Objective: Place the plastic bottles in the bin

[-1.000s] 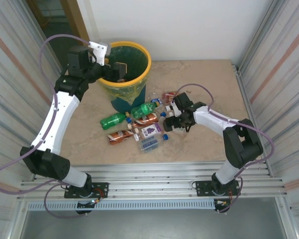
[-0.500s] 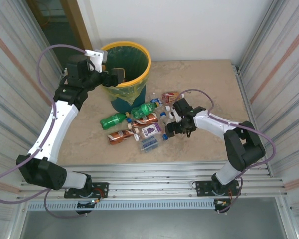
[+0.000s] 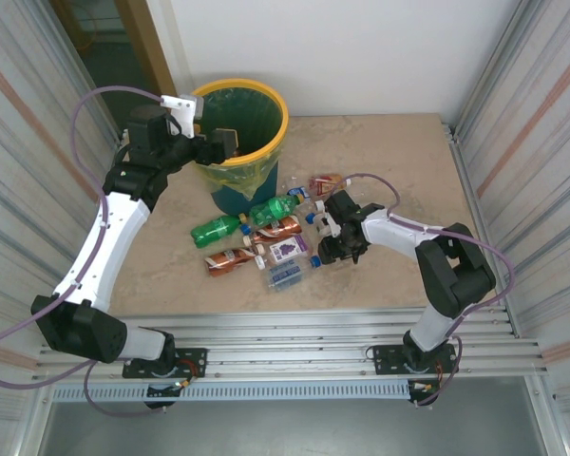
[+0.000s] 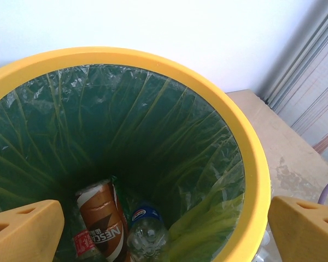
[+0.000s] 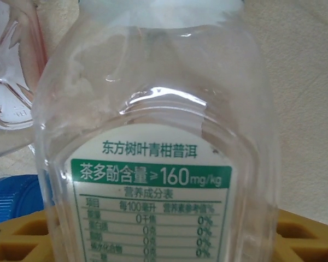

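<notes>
right claw (image 3: 329,249) grips a clear bottle (image 5: 153,136); lift straight up, then swing to bin (image 3: 284,122). left claw (image 3: 224,142) wide, empty.

Bin (image 3: 284,123) mouth open above; bottles (image 3: 274,209) crowd its foot; far table (image 3: 399,152) seemingly bare.

A plain white back wall (image 3: 361,47) closes the far side of the beige, marbled surface (image 3: 399,152), which lies in even, soft light. Corrugated metal panels with faint reddish stripes stand along the left (image 3: 19,142) and right (image 3: 541,114) sides, and a wood-framed dark opening (image 3: 138,38) sits at the far left corner. Aluminium rails (image 3: 294,334) run across the near edge, with grey floor (image 3: 294,427) below them.
</notes>
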### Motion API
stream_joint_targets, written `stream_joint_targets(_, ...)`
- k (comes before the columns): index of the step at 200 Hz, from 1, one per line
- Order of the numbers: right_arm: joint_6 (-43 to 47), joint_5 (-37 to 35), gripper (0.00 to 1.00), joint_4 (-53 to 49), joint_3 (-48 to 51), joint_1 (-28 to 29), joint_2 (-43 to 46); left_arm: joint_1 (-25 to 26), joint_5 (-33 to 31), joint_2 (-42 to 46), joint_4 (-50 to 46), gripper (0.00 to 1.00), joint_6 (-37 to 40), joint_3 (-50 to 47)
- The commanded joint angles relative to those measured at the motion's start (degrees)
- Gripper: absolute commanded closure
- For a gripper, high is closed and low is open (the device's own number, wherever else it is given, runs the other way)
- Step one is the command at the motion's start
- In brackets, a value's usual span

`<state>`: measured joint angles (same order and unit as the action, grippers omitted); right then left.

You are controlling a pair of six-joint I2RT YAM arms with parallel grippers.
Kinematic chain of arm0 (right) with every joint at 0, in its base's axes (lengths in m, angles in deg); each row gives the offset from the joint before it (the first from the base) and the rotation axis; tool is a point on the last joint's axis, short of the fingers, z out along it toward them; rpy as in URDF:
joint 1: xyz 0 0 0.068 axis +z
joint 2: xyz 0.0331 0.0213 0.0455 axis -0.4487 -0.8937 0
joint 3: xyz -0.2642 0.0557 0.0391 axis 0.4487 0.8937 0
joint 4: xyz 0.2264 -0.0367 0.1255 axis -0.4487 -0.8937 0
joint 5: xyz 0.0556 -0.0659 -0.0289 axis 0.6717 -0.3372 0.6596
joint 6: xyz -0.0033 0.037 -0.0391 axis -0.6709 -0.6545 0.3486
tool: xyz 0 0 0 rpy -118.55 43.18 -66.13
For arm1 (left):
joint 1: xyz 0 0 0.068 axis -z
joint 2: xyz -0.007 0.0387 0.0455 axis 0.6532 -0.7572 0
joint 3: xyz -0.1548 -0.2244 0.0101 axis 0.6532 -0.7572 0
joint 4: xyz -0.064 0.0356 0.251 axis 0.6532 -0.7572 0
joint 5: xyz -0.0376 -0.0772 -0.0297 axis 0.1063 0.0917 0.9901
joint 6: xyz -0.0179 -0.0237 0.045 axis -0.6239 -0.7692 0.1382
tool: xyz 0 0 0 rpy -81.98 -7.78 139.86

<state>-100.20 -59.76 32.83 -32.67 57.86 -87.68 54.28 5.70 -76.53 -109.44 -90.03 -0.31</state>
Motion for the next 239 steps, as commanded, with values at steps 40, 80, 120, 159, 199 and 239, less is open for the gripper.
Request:
stream_joint_targets(40,0.5,-1.2,0.53,-3.1,-3.4,0.9,1.7,-0.2,-0.3,1.4,1.9,0.04,-1.4,-0.4)
stream_joint_targets(80,0.9,-2.2,0.56,-4.7,-5.2,1.8,4.6,-0.1,-0.3,1.7,2.2,0.04,-2.0,-0.9)
stream_joint_targets(120,0.4,-3.7,0.6,-4.8,-6.2,2.3,9.9,-0.1,1.1,2.3,3.0,0.04,-3.6,-1.9)
stream_joint_targets(159,0.1,-3.7,0.61,-2.6,-7.3,2.8,16.0,-0.1,3.3,1.9,4.0,0.04,-6.0,-2.7)
stream_joint_targets(199,-0.1,-2.6,0.64,2.5,-8.6,3.8,20.0,0.2,6.6,1.3,5.7,0.04,-8.5,-3.5)
stream_joint_targets(239,-0.2,-1.6,0.65,8.7,-10.5,5.7,22.1,3.6,10.1,0.2,8.3,0.04,-10.3,-3.3)
